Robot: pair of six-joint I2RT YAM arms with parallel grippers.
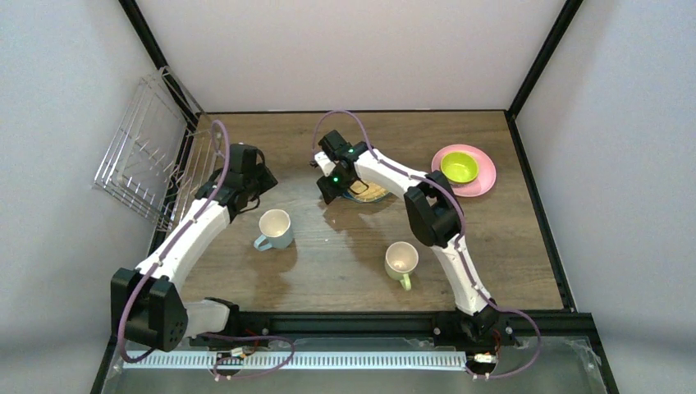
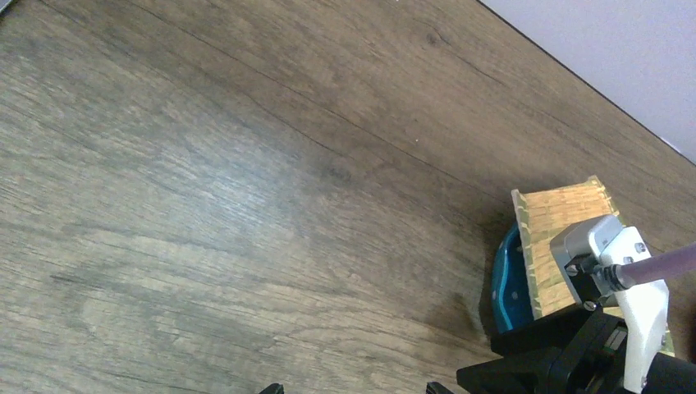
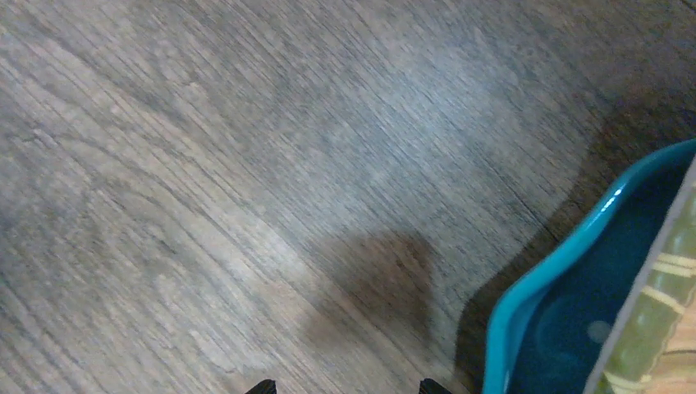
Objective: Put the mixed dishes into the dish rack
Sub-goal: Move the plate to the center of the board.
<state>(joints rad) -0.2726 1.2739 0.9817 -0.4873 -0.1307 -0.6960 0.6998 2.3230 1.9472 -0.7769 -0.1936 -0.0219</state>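
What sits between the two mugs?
Only bare tabletop between the light-blue mug and the pale yellow-green mug; the top external view shows it.

My left hand [image 2: 351,387] hung over the counter [image 2: 246,205]; at right the tan woven-look plate [image 2: 562,217] lay atop the teal dotted plate [image 2: 509,283].

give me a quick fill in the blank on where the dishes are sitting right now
1. The pink round plate holds a lime-inside ____.
2. The tan woven-look plate lies on the teal dotted plate, next to the ____ gripper.
3. The light-blue mug and the pale yellow-green mug stand ____ on the wooden table.
4. The silver wire-grid dish rack holds ____ of the dishes.
Missing words: bowl; right; upright; none.
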